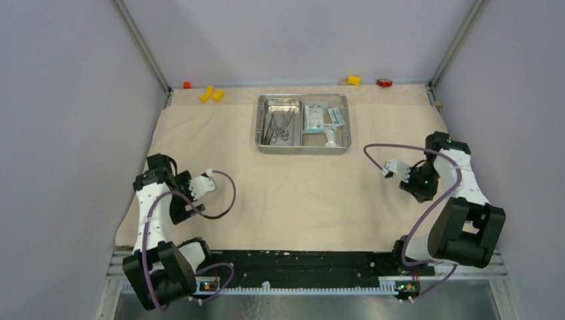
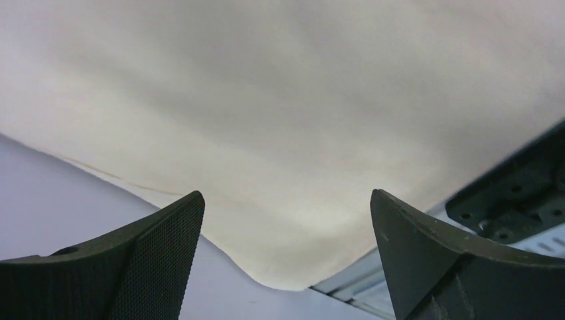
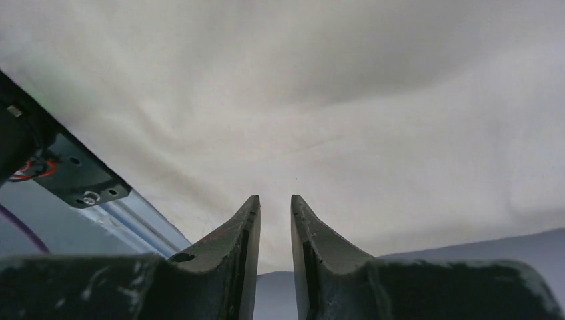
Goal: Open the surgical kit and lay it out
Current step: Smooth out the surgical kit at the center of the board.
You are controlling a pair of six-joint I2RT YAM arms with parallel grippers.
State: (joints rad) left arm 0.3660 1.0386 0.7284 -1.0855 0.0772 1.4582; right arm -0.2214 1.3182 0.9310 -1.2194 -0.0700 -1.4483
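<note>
The beige cloth wrap (image 1: 286, 193) lies spread flat over the table. The steel tray (image 1: 303, 149) sits on it at the back centre. The tray holds thin metal instruments (image 1: 278, 127) on its left and white-and-teal packets (image 1: 314, 117) on its right. My left gripper (image 1: 174, 211) hangs over the cloth's near left part. In the left wrist view it (image 2: 286, 200) is wide open and empty above the cloth's corner (image 2: 286, 267). My right gripper (image 1: 425, 192) is over the cloth's right edge. In the right wrist view it (image 3: 275, 199) shows only a narrow gap, with nothing between the fingers.
Small yellow blocks (image 1: 212, 95) and a red block (image 1: 186, 85) lie at the back left. Another yellow block (image 1: 354, 80) and red block (image 1: 384, 83) lie at the back right. Grey walls close in both sides. A black rail (image 1: 300, 260) runs along the near edge.
</note>
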